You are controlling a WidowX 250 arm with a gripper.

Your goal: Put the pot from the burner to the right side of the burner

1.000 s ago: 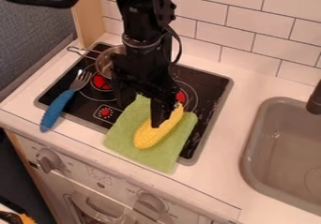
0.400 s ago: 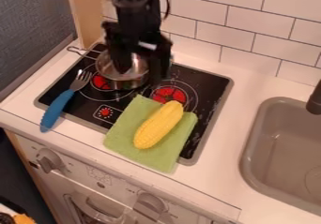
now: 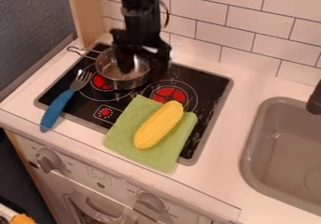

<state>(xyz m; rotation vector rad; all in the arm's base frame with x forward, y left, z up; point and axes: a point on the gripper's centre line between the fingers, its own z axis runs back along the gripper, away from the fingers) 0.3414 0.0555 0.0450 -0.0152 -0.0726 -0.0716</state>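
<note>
The black gripper (image 3: 143, 68) hangs over the back of the stove with its fingers apart. One finger dips inside the metal pot (image 3: 127, 84), and the other is outside the pot's right rim. The pot stands upright at the back left of the black cooktop, partly over the left burner (image 3: 100, 82), its wire handle pointing to the upper left. Parts of its back rim are hidden by the arm. To the right of the pot is another burner (image 3: 169, 94) with a red centre.
A yellow corn cob (image 3: 158, 125) lies on a green cloth (image 3: 127, 133) at the cooktop's front right. A blue-handled fork (image 3: 57, 107) rests across the left edge. The grey sink (image 3: 282, 148) is at the right, and the tiled wall (image 3: 244, 35) rises behind.
From above the corn, the gripper has moved up and left to the pot, uncovering the corn and right burner. Since the later earlier frame it has shifted some way.
</note>
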